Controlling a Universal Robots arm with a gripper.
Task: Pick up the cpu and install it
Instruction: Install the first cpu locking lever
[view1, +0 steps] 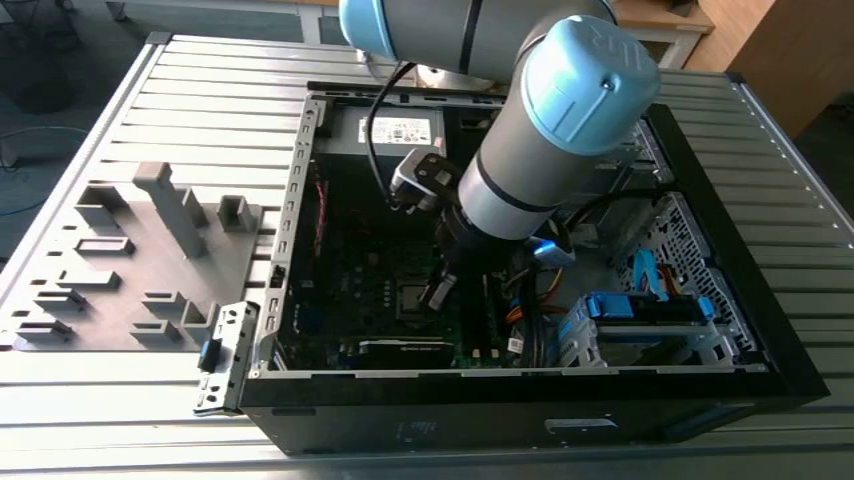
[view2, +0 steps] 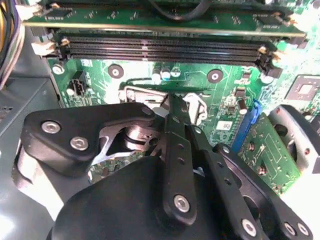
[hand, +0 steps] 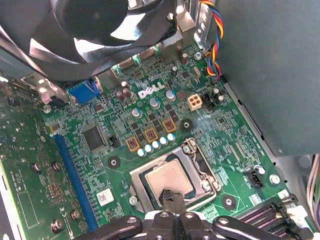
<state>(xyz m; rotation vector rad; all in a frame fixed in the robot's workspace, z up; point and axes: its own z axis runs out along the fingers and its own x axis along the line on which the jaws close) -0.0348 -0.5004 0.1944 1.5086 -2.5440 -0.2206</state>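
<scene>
Inspector: Ribbed metal table (view1: 187, 90), open computer case (view1: 534, 400). Where is the cpu?
Assessor: The cpu (hand: 170, 177) lies in its socket (hand: 205, 170); the gripper (hand: 170, 197) fingers, together, touch it. Seating appears done; latching seemingly remains.

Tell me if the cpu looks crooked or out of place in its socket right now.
Nothing stands out. In the first wrist view the cpu lies flat and square inside the socket frame on the motherboard, with the gripper at its edge.

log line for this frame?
end effector: over socket, touching cpu | cpu: lying in motherboard socket | case: open
</scene>
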